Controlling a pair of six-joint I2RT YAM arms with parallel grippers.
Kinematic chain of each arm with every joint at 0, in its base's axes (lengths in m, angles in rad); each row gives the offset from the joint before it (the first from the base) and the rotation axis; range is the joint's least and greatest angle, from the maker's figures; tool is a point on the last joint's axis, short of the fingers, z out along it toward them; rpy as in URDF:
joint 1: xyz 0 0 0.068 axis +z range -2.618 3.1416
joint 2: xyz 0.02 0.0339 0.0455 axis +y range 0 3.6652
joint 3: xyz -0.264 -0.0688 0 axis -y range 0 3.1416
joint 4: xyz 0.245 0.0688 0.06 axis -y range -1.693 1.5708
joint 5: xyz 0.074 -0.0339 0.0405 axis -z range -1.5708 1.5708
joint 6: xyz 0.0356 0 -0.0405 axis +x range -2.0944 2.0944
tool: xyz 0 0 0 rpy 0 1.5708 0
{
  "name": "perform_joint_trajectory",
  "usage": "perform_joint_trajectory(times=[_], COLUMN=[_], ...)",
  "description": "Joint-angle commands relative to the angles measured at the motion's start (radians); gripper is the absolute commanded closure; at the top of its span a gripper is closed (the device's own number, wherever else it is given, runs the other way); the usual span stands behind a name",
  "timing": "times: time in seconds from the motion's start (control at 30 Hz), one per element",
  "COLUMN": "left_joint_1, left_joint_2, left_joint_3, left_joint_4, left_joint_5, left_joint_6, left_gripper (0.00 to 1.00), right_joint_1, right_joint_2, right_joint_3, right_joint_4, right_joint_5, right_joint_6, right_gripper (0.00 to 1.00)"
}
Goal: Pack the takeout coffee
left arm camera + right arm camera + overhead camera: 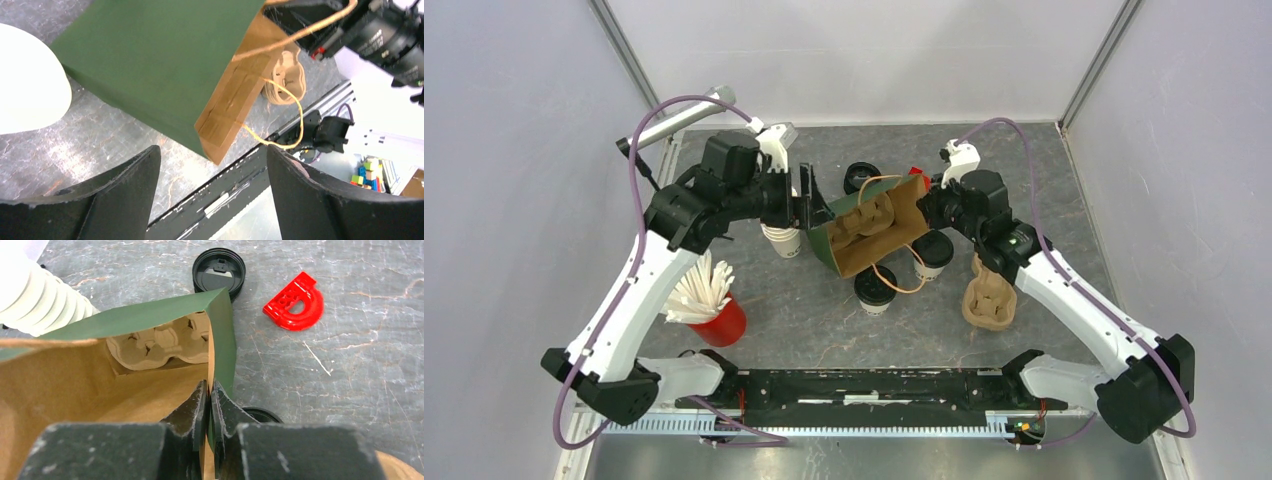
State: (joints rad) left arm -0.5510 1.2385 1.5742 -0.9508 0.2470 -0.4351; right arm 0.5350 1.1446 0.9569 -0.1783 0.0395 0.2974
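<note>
Two takeout coffees (932, 252) with black lids on, and neither is packed. Both stand on the table (824, 330). One is just beside the bag's mouth, and the second cup (875, 287) is nearer my bases, close against the bag's near side.

The bag (894, 240), green outside and brown inside, is tipped over with its mouth toward my bases. A pulp cup carrier (160, 342) is already lodged deep in it, so that step looks done.

My right gripper (210, 387) is pinched nearly closed on the bag's wall at the rim, holding the mouth up and open. My left gripper (214, 150) is spread wide with nothing between the fingers. It hovers at the bag's green left side, and the bag's twine handle (295, 115) dangles beyond it.

By my reckoning, what's left is most of the job: both cups have to go into the carrier slots, then the bag has to be stood upright.

At the bottom edge of my right wrist view a sliver of black lid peeks out behind the finger. It is probably the coffee beside the bag's mouth, though I can't be sure from that little.

Further out there is a spare carrier (987, 295) by my right forearm. A loose black lid (219, 270) and a red plastic piece (295, 302) lie behind the bag. The lidless cup stack (781, 240) is under my left wrist, and the red cup of white sticks (719, 320) is at near left.
</note>
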Motion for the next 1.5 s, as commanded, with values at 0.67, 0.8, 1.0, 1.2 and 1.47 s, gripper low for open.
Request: perform_joint_trajectory(times=[0.67, 0.8, 1.0, 1.2, 1.47], left_joint_1=[-0.448, -0.446, -0.445, -0.427, -0.350], left_joint_2=[-0.186, -0.183, -0.135, -0.121, -0.104], left_joint_3=[-0.392, -0.436, -0.425, -0.431, -0.416], left_joint_4=[0.188, 0.260, 0.232, 0.232, 0.225], left_joint_5=[-0.244, -0.318, -0.356, -0.360, -0.359], left_joint_6=[0.143, 0.117, 0.150, 0.130, 0.141], left_gripper=[0.23, 0.25, 0.26, 0.28, 0.31], right_joint_1=[0.002, 0.001, 0.002, 0.002, 0.002], right_joint_2=[0.050, 0.034, 0.061, 0.077, -0.010], right_joint_3=[0.182, 0.145, 0.120, 0.117, 0.001], right_joint_4=[-0.115, -0.102, -0.106, -0.117, -0.039], right_joint_5=[0.086, 0.063, 0.035, 0.070, -0.023], right_joint_6=[0.227, 0.134, -0.009, -0.068, -0.121], right_gripper=[1.00, 0.91, 0.77, 0.76, 0.68])
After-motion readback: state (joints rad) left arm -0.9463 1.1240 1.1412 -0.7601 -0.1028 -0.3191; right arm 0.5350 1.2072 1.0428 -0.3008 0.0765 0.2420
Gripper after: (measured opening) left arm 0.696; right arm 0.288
